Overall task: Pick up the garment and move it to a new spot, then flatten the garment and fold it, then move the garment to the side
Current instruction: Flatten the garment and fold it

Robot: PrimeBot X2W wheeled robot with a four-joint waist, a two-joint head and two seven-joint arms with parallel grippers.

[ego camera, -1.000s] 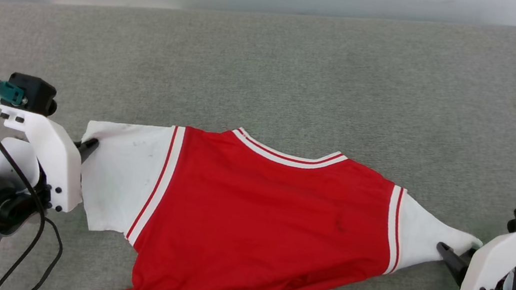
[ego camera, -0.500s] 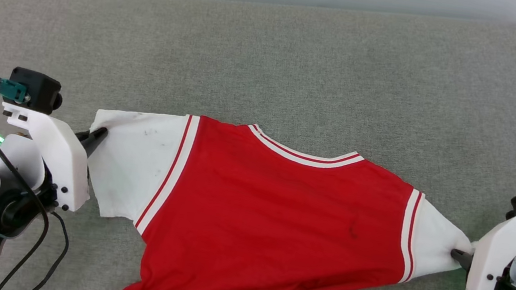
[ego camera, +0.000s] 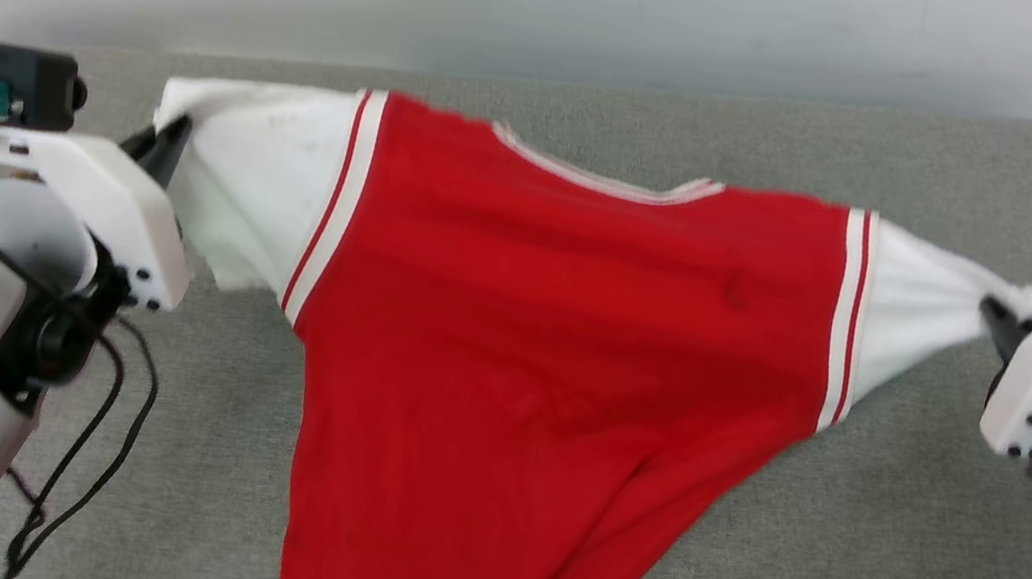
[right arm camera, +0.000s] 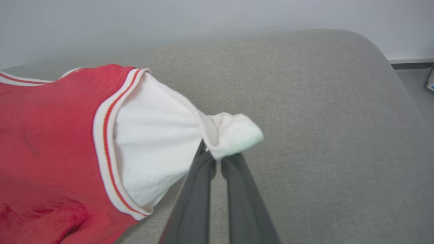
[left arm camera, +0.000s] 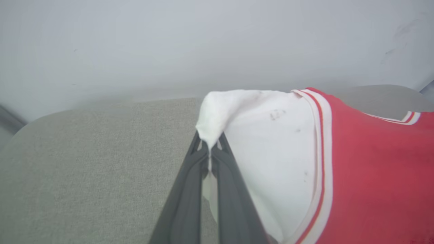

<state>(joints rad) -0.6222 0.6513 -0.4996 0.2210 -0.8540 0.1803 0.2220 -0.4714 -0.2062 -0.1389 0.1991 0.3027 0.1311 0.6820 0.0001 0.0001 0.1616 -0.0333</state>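
Note:
The garment, a red jersey with white sleeves and striped trim, hangs stretched between my two grippers above the grey surface, plain red side toward the head camera, its lower part drooping out of the bottom of the view. My left gripper is shut on the left white sleeve, pinching its edge at the tips. My right gripper is shut on the bunched end of the right white sleeve, where the cloth folds over the fingertips.
The grey fabric-covered surface spreads under and around the jersey, with a rounded far-right corner. A pale wall runs along its far edge. A black cable hangs from my left arm.
The right gripper closed on the right sleeve end. Both arms then lifted the jersey off the surface and pulled it taut; the head view also shifted, showing more wall.

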